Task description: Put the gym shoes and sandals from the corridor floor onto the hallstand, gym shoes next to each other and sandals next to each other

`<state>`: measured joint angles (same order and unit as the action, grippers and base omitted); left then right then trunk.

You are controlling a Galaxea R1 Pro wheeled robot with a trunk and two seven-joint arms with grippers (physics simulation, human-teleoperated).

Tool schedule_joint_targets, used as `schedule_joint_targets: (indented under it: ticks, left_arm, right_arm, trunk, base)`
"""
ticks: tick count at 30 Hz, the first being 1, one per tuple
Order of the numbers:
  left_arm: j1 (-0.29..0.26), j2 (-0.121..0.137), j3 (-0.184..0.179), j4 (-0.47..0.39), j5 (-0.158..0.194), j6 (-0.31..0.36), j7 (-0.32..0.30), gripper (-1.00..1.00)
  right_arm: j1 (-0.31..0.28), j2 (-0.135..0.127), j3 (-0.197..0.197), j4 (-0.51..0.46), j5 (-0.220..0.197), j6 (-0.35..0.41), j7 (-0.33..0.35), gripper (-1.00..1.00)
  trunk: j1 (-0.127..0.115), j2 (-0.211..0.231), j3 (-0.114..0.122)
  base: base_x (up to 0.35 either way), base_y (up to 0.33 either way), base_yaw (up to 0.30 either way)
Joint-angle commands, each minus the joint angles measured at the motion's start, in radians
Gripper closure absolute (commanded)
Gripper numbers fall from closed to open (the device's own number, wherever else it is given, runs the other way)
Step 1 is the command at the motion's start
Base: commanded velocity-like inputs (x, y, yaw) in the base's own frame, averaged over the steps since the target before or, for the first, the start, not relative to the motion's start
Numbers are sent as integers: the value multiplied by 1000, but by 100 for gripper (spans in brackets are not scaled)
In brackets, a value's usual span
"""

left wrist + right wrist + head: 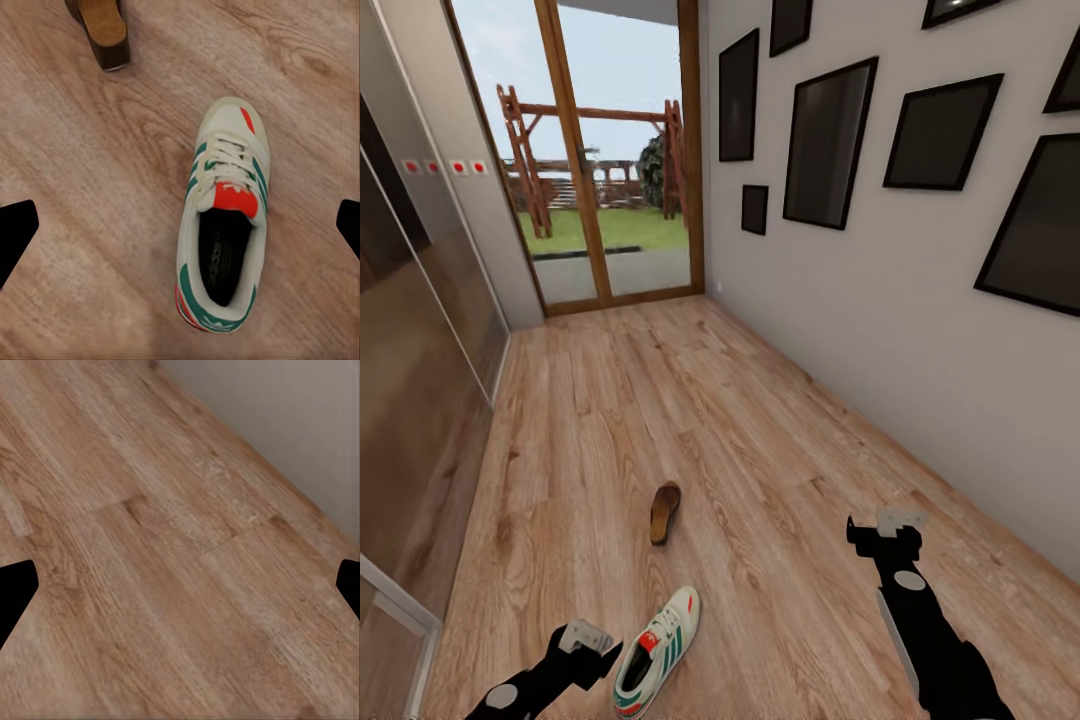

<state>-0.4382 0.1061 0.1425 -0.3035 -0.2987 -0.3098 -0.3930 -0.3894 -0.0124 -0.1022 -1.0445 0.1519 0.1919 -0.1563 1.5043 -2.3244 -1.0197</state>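
- So far, no shoe seen is racked: the left gripper (603,652), fingers spread and empty, hovers just left of one gym shoe (657,652) on the corridor floor (760,430).
- Beyond that shoe lies one sandal (665,512).
- Right of the shoe, the right gripper (884,528) is released, empty.

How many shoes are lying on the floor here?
2: a gym shoe beside the left claw, and a brown sandal a little farther down the corridor floor. Others may lie outside the view.

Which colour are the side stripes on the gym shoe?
Green, on the white gym shoe; the left wrist view shows them best.
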Motion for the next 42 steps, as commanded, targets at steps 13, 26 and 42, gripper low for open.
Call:
schedule_joint_targets:
  ticks: [13, 26, 42]
  left_arm:
    - [1, 4, 16, 1, -7, -6, -3, -100]
    - [4, 4, 7, 1, -8, -8, -3, -100]
    - [4, 4, 5, 1, -8, -8, -3, -100]
  right_arm:
    - [0, 0, 1, -3, 11, 7, -2, -100]
    - [0, 0, 1, -6, 11, 8, -2, -100]
    - [0, 0, 1, -7, 11, 8, -2, -100]
  trunk:
    - [50, -92, -42]
    - [96, -176, -83]
    - [103, -180, -145]
  base:
    - [0, 0, 0]
    - [0, 0, -143]
    - [0, 0, -198]
